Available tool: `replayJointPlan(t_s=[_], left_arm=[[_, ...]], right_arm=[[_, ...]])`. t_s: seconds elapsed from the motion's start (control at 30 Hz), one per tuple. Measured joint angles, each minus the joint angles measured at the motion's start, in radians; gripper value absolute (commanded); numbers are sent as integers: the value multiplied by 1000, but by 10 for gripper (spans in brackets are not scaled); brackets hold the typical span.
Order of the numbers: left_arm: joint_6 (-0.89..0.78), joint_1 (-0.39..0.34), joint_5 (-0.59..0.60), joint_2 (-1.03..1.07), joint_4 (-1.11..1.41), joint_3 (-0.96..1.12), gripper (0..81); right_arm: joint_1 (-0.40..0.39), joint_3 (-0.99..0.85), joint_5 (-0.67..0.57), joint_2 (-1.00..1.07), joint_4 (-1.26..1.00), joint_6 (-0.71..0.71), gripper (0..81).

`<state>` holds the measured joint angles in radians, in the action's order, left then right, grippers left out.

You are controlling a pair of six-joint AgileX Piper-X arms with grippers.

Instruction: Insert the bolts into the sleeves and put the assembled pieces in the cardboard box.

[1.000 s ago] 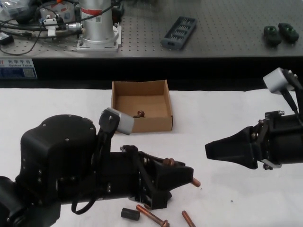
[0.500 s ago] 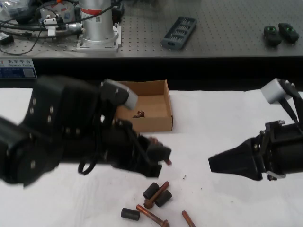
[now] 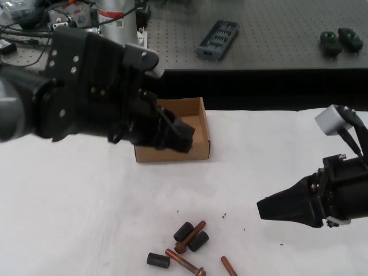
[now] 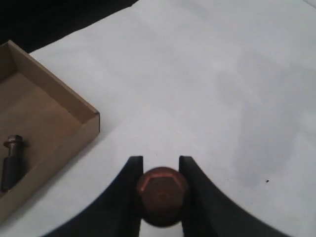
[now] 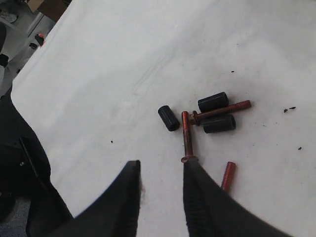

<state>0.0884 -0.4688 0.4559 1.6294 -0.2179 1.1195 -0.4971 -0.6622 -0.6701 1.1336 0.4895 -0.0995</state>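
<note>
The cardboard box (image 3: 200, 150) stands at the middle of the tabletop's (image 3: 86, 201) far edge. 1 assembled piece (image 4: 11, 163), a bolt in a dark sleeve, lies on the box floor.

The left pincer (image 4: 160, 161) is clamped on a held bolt (image 4: 162, 195), whose copper hexagonal head faces the wrist camera. Whether a sleeve sits on its shank cannot be told. The left arm holds it raised close to the box, with the box's corner just off to one side in the left wrist view.

The right pincer (image 5: 161, 168) hangs over the right side of the tabletop. Its fingers are apart with nothing between them, and it points toward the loose parts.

These parts lie near the middle of the tabletop's near edge:
- 1 loose bolt (image 5: 232, 106) lies between 2 sleeves, the first sleeve (image 5: 213, 101) and the second sleeve (image 5: 219, 123), touching or nearly touching both.
- A third sleeve (image 5: 169, 118) lies just beside them.
- A long bolt (image 5: 186, 136) lies next to the third sleeve.
- A short bolt (image 5: 227, 176) lies a little apart from the rest, nearer the right side.

A few dark specks dot the tabletop around them.
</note>
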Motion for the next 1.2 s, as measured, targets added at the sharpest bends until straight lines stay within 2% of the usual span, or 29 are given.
replayJointPlan(t_s=[0.23,0.77,1.2], left_arm=[[0,16,-7,82,-4,70,59],[2,154,-26,214,-38,206,59],[68,154,-41,335,-115,316,60]], right_arm=[[0,0,0,-67,23,1,232],[0,0,18,-240,122,3,232],[0,0,31,-239,134,3,232]])
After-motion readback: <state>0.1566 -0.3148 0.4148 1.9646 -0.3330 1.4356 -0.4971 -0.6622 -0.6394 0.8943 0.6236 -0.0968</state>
